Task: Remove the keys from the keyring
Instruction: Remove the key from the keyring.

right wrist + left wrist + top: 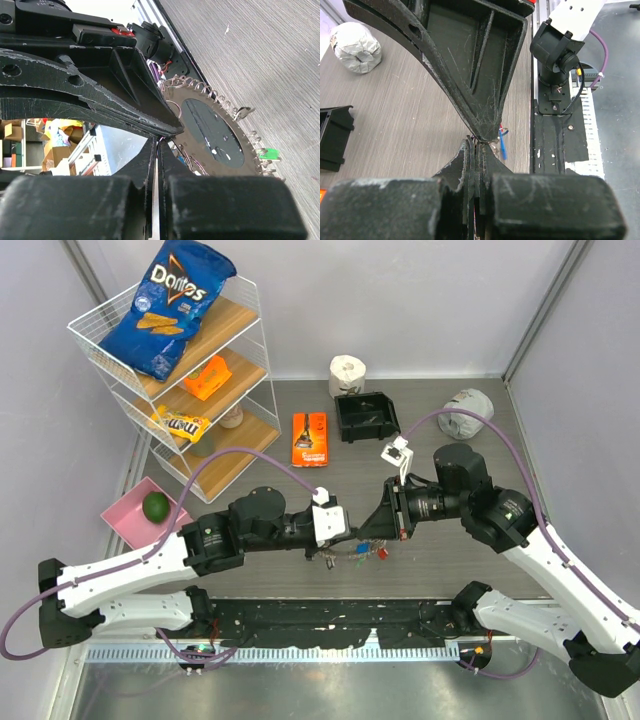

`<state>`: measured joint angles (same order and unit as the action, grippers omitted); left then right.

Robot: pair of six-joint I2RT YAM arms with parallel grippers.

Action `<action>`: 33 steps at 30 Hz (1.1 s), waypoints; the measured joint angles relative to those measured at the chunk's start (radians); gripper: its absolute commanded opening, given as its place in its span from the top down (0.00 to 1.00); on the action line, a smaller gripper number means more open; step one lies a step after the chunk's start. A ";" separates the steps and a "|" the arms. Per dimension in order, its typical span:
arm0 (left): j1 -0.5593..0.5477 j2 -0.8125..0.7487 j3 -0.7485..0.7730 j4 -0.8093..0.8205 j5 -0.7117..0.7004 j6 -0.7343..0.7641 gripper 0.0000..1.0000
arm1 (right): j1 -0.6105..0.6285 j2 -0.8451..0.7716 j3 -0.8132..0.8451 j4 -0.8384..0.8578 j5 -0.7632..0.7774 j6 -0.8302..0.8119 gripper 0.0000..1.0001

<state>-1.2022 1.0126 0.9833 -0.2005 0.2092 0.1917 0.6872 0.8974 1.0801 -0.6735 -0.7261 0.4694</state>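
Pink tray (122,523) at the far left of the grey table (430,575), with a round green lime (155,505) inside. Just behind, a white wire shelf (238,318), with a blue chip bag (170,305) on top, an orange pack (208,377) one step down and a yellow candy bag (183,424) on the same step. Next along, a flat orange packet (309,438) lying on the table.

Then the left gripper (350,540), stretched toward the middle and squeezed tight, no gap between the fingers (462,167). Cannot tell the thing pinched in the tips.

Right under the meeting point of both arms, the keys (367,552): a small bunch with blue, green and red bits, near the front of the table. Up close from the right wrist, the keyring (223,104), tilted, fringed with little wire loops, right up against the tips, with a green key (270,153) sticking out at its far rim. From the left wrist, a blue key (503,148) hanging just beside the tips.

Then the right gripper (368,533), tip to tip with the left one, pinched tight too. Caught there is the thin wire of the keyring.

Farther back, a white roll (347,373) and a black box (366,415) close together. Far right, a grey crumpled lump (466,412).
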 measured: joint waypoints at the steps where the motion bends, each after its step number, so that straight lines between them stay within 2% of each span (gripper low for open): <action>1: 0.000 0.000 0.000 0.000 -0.001 0.000 0.94 | 0.000 0.000 0.000 0.000 0.003 0.005 0.95; 4: 0.000 0.000 -0.001 0.002 -0.009 0.000 0.74 | 0.000 0.000 -0.006 0.013 0.008 0.028 0.95; 7: 0.005 -0.003 -0.015 0.018 -0.023 -0.002 0.48 | 0.000 -0.001 -0.018 0.025 0.023 0.056 0.95; 10: 0.032 -0.010 -0.038 0.039 -0.037 -0.020 0.34 | 0.000 -0.001 -0.032 0.027 0.048 0.090 0.95; 15: 0.095 -0.040 -0.058 0.045 -0.039 -0.079 0.28 | -0.002 -0.011 -0.064 0.076 0.122 0.171 0.95; 21: 0.114 -0.131 -0.066 0.027 -0.079 -0.103 0.27 | -0.004 -0.068 -0.124 0.135 0.241 0.332 0.95; 28: 0.114 -0.204 -0.087 0.023 -0.083 -0.109 0.30 | -0.004 -0.101 -0.132 0.151 0.437 0.628 0.95; 33: 0.114 -0.204 -0.096 0.016 -0.069 -0.108 0.32 | -0.006 -0.089 -0.138 0.128 0.508 0.835 0.95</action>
<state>-1.0878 0.8089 0.8871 -0.1841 0.1398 0.0841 0.6807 0.8082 0.9424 -0.5457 -0.2180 1.3048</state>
